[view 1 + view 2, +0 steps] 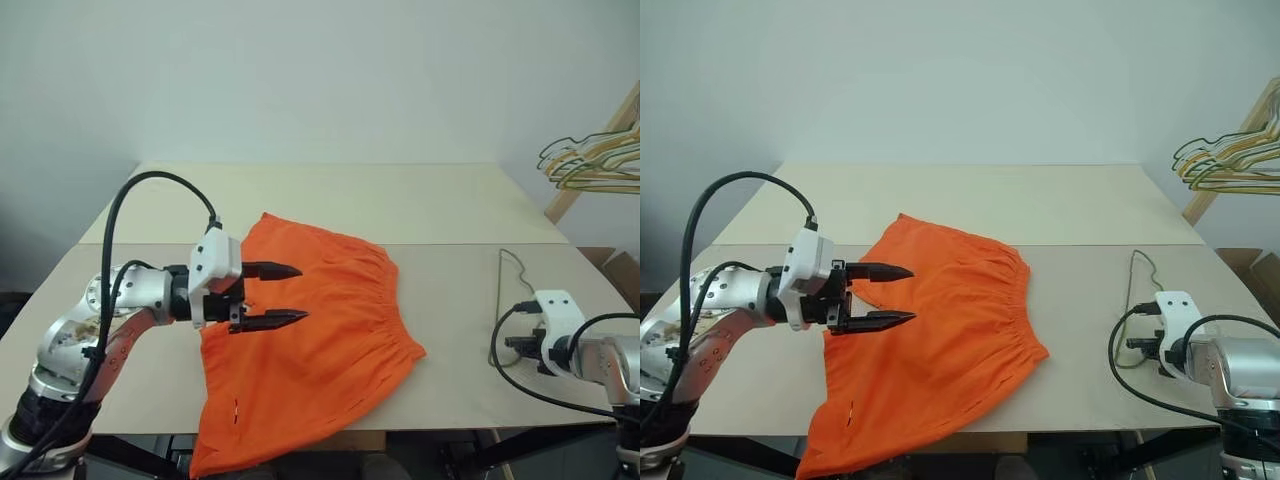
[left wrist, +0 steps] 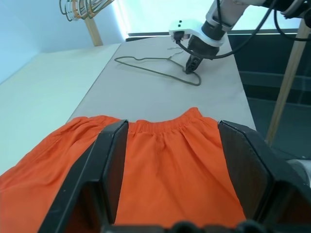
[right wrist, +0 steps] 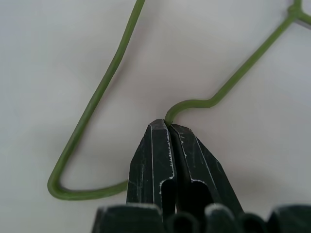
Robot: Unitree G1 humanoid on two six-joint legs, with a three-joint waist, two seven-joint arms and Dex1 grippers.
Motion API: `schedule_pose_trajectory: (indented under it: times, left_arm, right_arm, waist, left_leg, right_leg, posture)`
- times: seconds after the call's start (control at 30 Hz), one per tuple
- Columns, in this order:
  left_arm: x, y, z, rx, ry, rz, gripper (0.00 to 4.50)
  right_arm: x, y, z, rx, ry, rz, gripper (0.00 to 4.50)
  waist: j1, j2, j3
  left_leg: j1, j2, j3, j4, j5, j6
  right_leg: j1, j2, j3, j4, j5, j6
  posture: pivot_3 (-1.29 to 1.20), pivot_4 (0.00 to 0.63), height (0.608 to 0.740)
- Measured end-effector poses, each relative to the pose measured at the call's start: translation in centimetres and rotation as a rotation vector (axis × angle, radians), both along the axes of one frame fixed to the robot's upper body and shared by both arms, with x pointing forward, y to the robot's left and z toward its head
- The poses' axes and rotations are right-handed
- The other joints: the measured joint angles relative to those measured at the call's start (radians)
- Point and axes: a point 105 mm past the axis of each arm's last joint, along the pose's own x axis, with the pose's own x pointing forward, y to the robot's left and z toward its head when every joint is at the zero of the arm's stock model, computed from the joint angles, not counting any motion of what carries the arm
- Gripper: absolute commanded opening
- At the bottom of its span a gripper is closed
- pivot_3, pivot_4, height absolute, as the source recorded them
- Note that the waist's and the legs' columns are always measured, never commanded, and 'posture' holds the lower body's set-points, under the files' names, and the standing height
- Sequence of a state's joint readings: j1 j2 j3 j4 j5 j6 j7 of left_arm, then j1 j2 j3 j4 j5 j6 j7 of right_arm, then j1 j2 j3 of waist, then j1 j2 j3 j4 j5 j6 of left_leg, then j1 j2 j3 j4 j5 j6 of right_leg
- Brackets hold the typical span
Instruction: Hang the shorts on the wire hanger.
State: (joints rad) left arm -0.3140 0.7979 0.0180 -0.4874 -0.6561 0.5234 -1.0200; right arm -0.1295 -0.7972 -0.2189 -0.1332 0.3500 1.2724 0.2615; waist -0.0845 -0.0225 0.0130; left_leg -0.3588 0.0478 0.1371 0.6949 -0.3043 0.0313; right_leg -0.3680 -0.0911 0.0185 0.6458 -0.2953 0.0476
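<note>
Now the right tool [image 3: 167,127] has its fingers pinched tight on the thin wire of the hanger [image 2: 156,69], which lies flat at the table's [image 1: 330,200] right edge. The left tool [image 1: 288,294] hovers half open over the shorts [image 1: 320,330], spread mid-table, near hem drooping off the near edge. Hanger likely light, springy, slippery; shorts soft, limp, best gathered at the waistband. No writing is legible.
</note>
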Motion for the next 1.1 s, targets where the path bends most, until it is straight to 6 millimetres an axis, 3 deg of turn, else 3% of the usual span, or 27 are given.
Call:
schedule_pose_trajectory:
  times: [0.1, 0.13, 0.2, 0.27, 0.37, 0.47, 0.57, 0.87, 0.97, 1.1]
  left_arm:
    - [1.5, -0.5, 1.0, -0.066, -0.042, 0.073, 3.19]
    - [2.2, -0.8, 1.5, -0.097, -0.053, 0.106, 3.19]
    - [4.0, -2.0, 2.7, -0.173, -0.058, 0.159, 3.19]
    - [5.2, -3.0, 3.4, -0.209, -0.055, 0.183, 3.19]
    - [7.4, -3.8, 3.6, -0.192, -0.024, 0.214, 3.19]
    - [8.6, -3.5, 3.4, -0.117, -0.011, 0.214, 3.19]
    - [9.4, -2.5, 2.7, 0.032, -0.018, 0.16, 3.19]
    - [8.2, -3.1, -0.9, 0.277, 0.072, -0.105, 3.19]
    - [8.1, -4.0, -1.7, 0.284, 0.122, -0.152, 2.59]
    - [7.7, -4.7, -1.9, 0.311, 0.137, -0.194, 1.27]
  right_arm:
    - [1.4, 0.1, 2.0, -0.29, -0.152, 0.156, 0.05]
    - [2.3, 0.8, 3.6, -0.407, -0.244, 0.25, 0.05]
    - [3.9, 3.3, 7.2, -0.652, -0.45, 0.508, 0.05]
    - [4.4, 6.3, 9.6, -0.823, -0.601, 0.747, 0.05]
    - [4.2, 9.6, 10.2, -1.042, -0.74, 1.081, 0.05]
    - [4.2, 10.3, 9.8, -1.147, -0.804, 1.241, 0.05]
    - [4.4, 10.6, 10.8, -1.229, -0.89, 1.344, 0.05]
    - [4.7, 11.5, 12.5, -1.294, -0.986, 1.477, 0.05]
    - [4.8, 11.8, 12.7, -1.304, -0.996, 1.489, 0.0]
    - [4.7, 12.0, 12.6, -1.305, -0.994, 1.505, 0.0]
  waist:
    - [-0.001, 0.004, 0.001]
    - [-0.003, 0.005, 0.001]
    - [-0.009, 0.005, 0.001]
    - [-0.012, 0.005, 0.001]
    - [-0.017, 0.003, 0.002]
    - [-0.026, 0.003, 0.003]
    - [-0.041, 0.003, 0.003]
    - [-0.061, 0.004, 0.003]
    - [-0.068, 0.004, 0.003]
    - [-0.082, 0.004, 0.003]
  left_leg:
    - [-0.002, -0.002, 0.0, 0.001, 0.0, 0.0]
    - [-0.003, -0.002, 0.0, 0.0, 0.0, 0.0]
    - [-0.003, -0.002, -0.001, 0.001, 0.0, -0.001]
    - [-0.003, -0.002, -0.001, 0.001, 0.001, -0.001]
    - [-0.003, -0.002, 0.0, 0.001, 0.001, -0.002]
    - [-0.003, -0.002, 0.001, 0.001, 0.001, -0.002]
    - [-0.003, -0.001, 0.001, 0.001, 0.002, -0.004]
    - [-0.003, 0.0, 0.001, 0.004, 0.003, -0.004]
    - [-0.003, 0.001, 0.001, 0.004, 0.003, -0.004]
    - [-0.003, 0.001, 0.001, 0.004, 0.003, -0.004]
  right_leg:
    - [-0.002, -0.001, 0.001, 0.0, 0.0, 0.002]
    - [-0.003, -0.001, 0.002, 0.0, 0.0, 0.002]
    - [-0.003, -0.001, 0.001, 0.0, 0.0, 0.002]
    - [-0.003, 0.0, 0.001, 0.0, 0.0, 0.002]
    - [-0.003, -0.001, 0.001, -0.001, 0.0, 0.003]
    - [-0.003, -0.001, 0.001, -0.001, 0.0, 0.003]
    - [-0.004, 0.0, 0.001, -0.001, 0.0, 0.002]
    - [-0.003, 0.0, 0.001, 0.0, -0.001, 0.002]
    - [-0.003, 0.0, 0.001, 0.0, -0.001, 0.002]
    - [-0.003, 0.0, 0.002, 0.0, -0.001, 0.003]
  posture:
    - [-0.14, 0.0, 0.74]
    - [-0.14, 0.0, 0.74]
    - [-0.14, 0.0, 0.74]
    - [-0.15, 0.0, 0.74]
    - [-0.16, 0.0, 0.74]
    - [-0.17, 0.0, 0.74]
    - [-0.18, 0.0, 0.74]
    - [-0.21, 0.0, 0.74]
    - [-0.22, 0.0, 0.74]
    - [-0.23, 0.0, 0.74]
